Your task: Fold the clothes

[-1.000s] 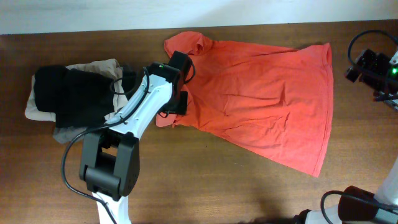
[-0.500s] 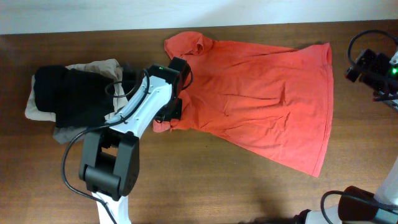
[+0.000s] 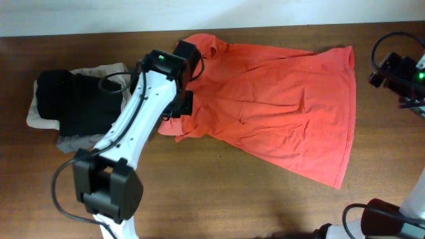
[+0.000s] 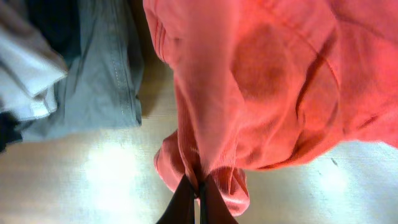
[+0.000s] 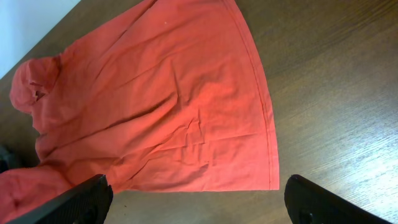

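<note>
Pinching T-shirt [image 4: 267, 81] edge w/ L fingers [image 4: 179, 206]

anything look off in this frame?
Nothing is damaged or spilled. The T-shirt lies askew and wrinkled, with one sleeve bunched where the left gripper pinches it. The garment pile beside it is sloppy, its layers sticking out unevenly.
</note>
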Motion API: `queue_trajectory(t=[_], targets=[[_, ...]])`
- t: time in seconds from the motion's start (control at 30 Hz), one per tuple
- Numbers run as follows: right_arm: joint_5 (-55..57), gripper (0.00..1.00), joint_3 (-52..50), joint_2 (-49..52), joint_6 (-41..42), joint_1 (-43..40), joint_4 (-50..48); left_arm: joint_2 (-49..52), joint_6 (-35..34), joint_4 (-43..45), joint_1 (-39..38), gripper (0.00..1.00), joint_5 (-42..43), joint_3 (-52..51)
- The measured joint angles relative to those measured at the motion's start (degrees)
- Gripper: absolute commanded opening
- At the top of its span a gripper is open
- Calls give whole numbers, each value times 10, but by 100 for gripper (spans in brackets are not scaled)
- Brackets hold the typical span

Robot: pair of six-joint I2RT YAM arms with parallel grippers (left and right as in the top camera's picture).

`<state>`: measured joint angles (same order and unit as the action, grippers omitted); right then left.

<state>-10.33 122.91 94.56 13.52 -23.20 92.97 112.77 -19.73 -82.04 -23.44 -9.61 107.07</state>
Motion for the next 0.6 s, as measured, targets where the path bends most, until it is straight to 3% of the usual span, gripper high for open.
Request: queue_trajectory(t=[0.27,0.47,0.6], targets=[[0,94,0,0,0,0,0,-35,-28,-138,0,1,27,19],[0,94,-35,-7,0,0,-15,-36,-28,-144,0,1,65,19],[-1,94,-142,-14,0,0,-64,-36,-28,-133,-1,1,74,19]])
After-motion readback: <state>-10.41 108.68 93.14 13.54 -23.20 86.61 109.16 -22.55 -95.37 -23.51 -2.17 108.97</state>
